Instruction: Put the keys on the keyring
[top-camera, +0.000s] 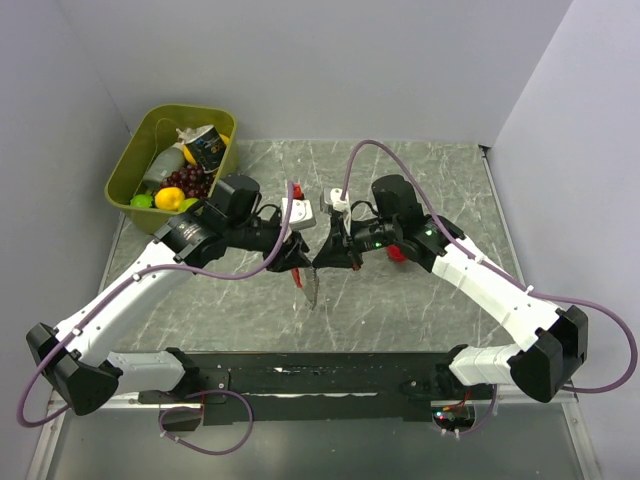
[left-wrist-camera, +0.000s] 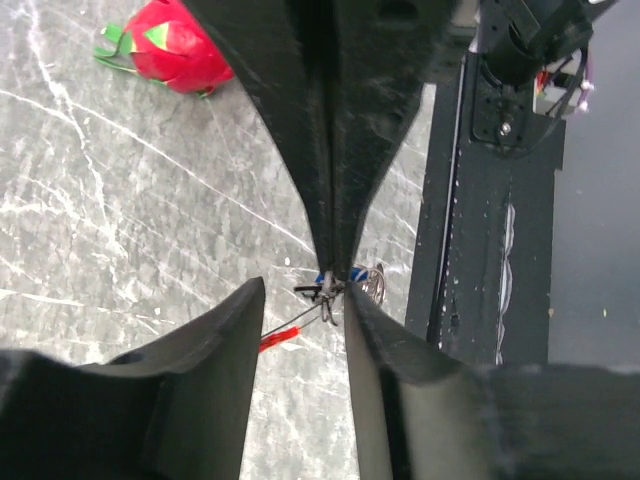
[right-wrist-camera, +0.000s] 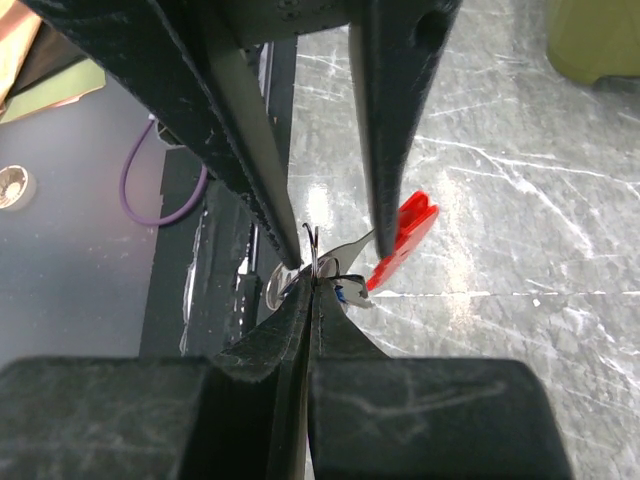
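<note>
Blue key (left-wrist-camera: 356, 272) right in the thick of it: a speck of blue pinched at the very tip of the right gripper (left-wrist-camera: 331, 284), whose jaws are pressed flat together on it, apparently held clear of the surface. Just beside it sits a small silver ring (left-wrist-camera: 376, 283). The keyring (right-wrist-camera: 404, 236) shows its red clip close behind one finger of the left gripper (right-wrist-camera: 336, 250). That gripper's jaws stand apart, straddling the little knot of metal, and I can't see them clamped on anything.

This looks like the threading step itself, with key and ring brought together and not yet clearly joined. The next move, I'd say, wants a firm hold on the ring from the left, then a fine, angled slide of the key's hole onto the wire. The parts are tiny and could easily slip.

Underneath is a grey marbled table (top-camera: 420, 300). A red toy fruit (left-wrist-camera: 175, 50) lies off to one side, an olive bin (top-camera: 125, 170) of play food sits at the far-left corner, and plain pale walls close in all round.
</note>
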